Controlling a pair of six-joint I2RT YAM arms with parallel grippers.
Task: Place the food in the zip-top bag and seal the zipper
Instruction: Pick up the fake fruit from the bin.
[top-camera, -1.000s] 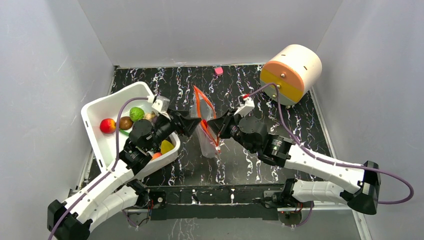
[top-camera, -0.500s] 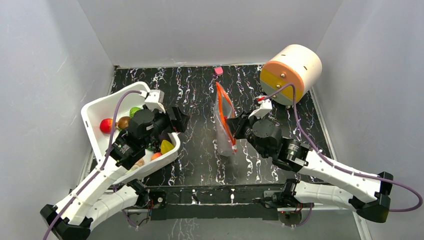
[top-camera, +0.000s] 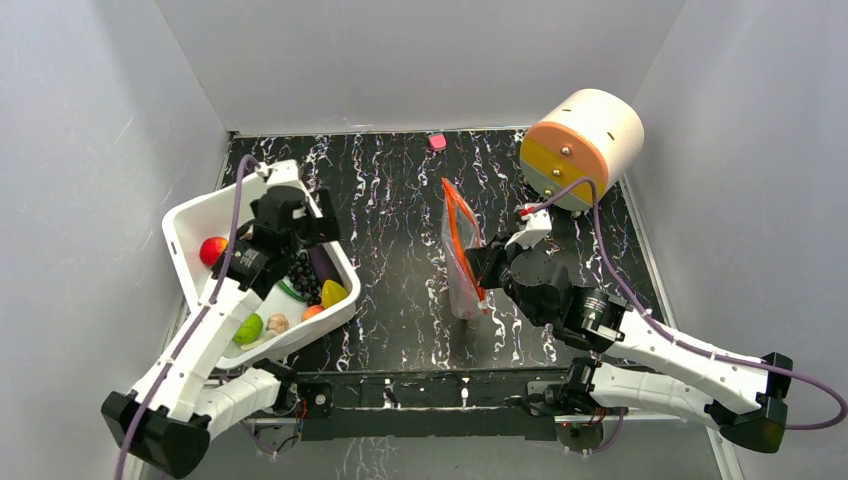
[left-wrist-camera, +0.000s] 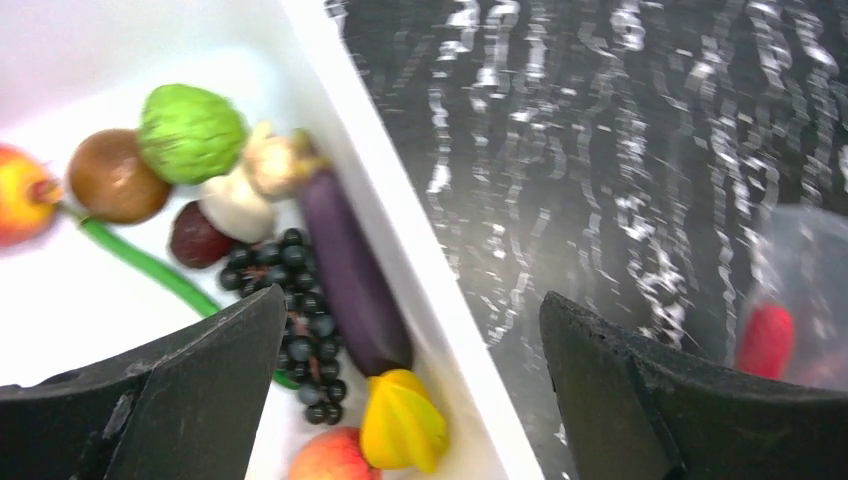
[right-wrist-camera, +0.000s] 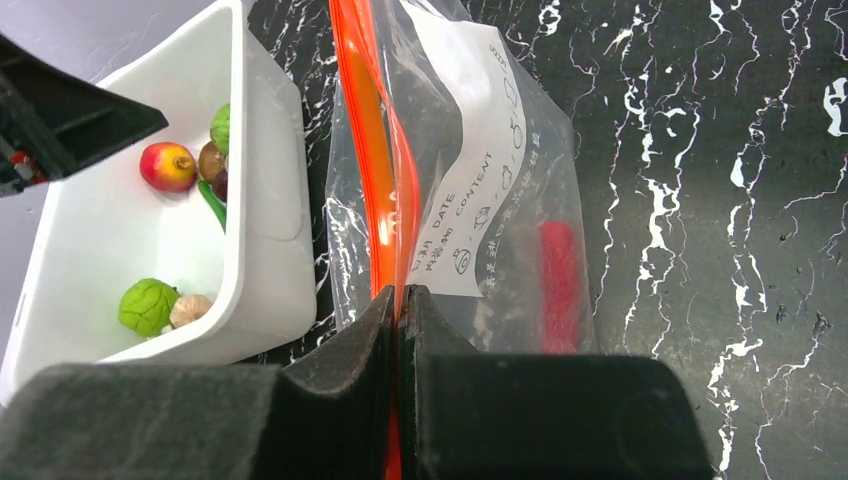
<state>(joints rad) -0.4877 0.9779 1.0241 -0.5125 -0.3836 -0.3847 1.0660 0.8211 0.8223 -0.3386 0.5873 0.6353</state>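
Pinched the zipper (right-wrist-camera: 375, 150) of the zip-top bag (right-wrist-camera: 500, 200) between the right fingers (right-wrist-camera: 400, 300), pressed tight together above the desk (top-camera: 400, 200). Held the bag upright, a red chili (right-wrist-camera: 558, 280) low inside. Farther left, spread the left fingers (left-wrist-camera: 410, 305) wide over the white tub (right-wrist-camera: 120, 250), above purple eggplant (left-wrist-camera: 350, 270) and black grapes (left-wrist-camera: 300, 320), well apart from the bag.

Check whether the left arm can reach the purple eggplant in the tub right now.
Probably yes: the left gripper hangs open above the white tub, and the purple eggplant lies uncovered there.
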